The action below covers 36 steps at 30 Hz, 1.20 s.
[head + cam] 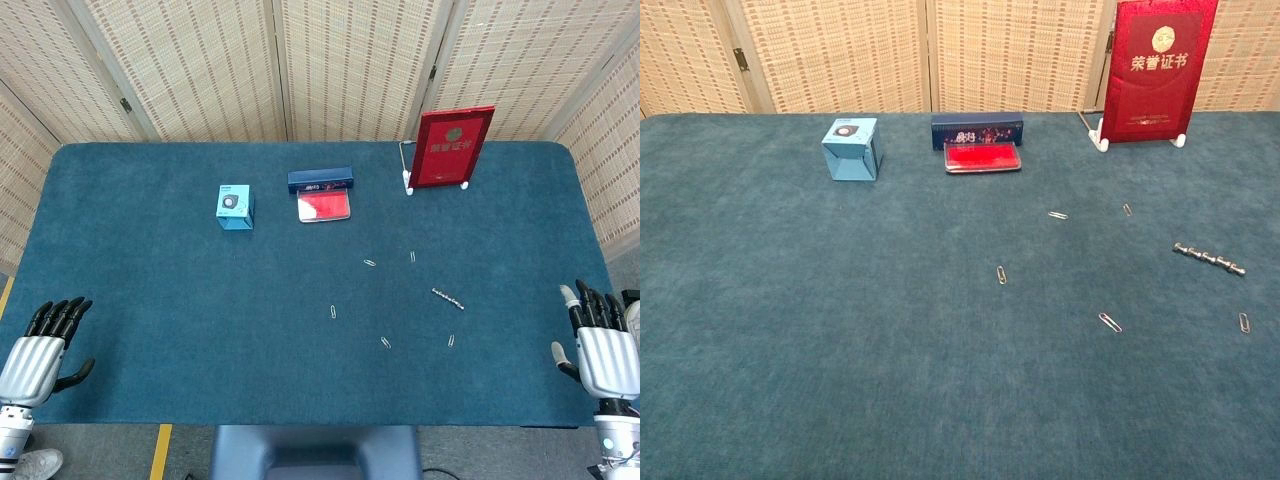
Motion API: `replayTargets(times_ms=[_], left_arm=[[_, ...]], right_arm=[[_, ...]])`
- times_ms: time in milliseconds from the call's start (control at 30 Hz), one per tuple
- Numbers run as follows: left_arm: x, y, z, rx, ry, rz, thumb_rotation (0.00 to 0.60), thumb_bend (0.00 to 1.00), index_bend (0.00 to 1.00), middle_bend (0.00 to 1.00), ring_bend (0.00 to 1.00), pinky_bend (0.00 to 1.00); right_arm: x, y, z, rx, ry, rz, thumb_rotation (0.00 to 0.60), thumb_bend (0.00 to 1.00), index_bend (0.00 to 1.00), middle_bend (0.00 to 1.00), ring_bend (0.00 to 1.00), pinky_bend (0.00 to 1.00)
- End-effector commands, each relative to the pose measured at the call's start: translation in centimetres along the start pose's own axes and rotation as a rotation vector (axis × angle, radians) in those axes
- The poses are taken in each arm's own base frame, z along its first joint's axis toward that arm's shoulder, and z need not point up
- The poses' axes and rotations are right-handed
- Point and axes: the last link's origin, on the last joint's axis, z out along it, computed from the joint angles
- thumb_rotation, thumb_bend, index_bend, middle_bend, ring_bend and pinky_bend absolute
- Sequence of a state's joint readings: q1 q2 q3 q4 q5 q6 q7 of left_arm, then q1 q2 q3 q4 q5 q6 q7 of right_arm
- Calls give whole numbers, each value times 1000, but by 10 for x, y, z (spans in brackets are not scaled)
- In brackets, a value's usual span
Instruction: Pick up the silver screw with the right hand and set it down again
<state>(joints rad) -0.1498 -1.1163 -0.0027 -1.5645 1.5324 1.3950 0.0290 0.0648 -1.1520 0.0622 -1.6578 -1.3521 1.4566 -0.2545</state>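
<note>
The silver screw (448, 297) lies flat on the blue table cloth, right of centre; the chest view shows the screw (1209, 259) as a long knobbly rod near the right edge. My right hand (601, 338) hovers at the table's near right corner, fingers spread, holding nothing, well to the right of the screw. At the near left corner my left hand (42, 345) is also open and empty. Neither hand appears in the chest view.
Several paper clips (371, 263) (1110, 322) are scattered around the screw. At the back stand a red certificate (452, 146) on a white holder, a dark blue case (321, 179) with a red ink pad (324, 206), and a small blue box (235, 206).
</note>
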Motion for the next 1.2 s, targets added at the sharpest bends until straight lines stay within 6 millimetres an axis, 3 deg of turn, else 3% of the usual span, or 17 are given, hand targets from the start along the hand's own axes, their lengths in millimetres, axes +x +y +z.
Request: replayTargets(times_ms=[33, 167, 333, 500, 767, 933, 1200], left_arm=[[-1, 2, -1, -6, 0, -4, 600, 358, 0, 104, 85, 36], [-3, 2, -2, -11, -13, -9, 600, 358, 0, 104, 86, 37], [1, -7, 1, 22, -13, -21, 600, 358, 0, 104, 87, 37], [10, -11, -1, 5, 3, -86, 600, 357, 0, 104, 87, 36], [19, -17, -3, -27, 12, -139, 600, 358, 0, 104, 90, 37], [24, -22, -5, -42, 14, -177, 600, 358, 0, 104, 91, 37], [26, -24, -4, -51, 8, -189, 600, 358, 0, 104, 91, 37]], right_arm=[[-1, -2, 1, 13, -14, 0, 600, 379, 12, 0, 0, 0], [-1, -6, 7, 43, -6, 29, 600, 379, 24, 0, 0, 0], [-13, -20, 34, 109, -54, 122, 600, 378, 137, 0, 0, 0], [-32, -45, 67, 100, -80, 81, 600, 379, 264, 0, 0, 0], [-61, -85, 98, 57, -135, 60, 600, 382, 364, 0, 0, 0], [-73, -97, 109, 50, -140, 77, 600, 489, 405, 0, 0, 0], [-83, -110, 110, 46, -164, 65, 600, 499, 408, 0, 0, 0]])
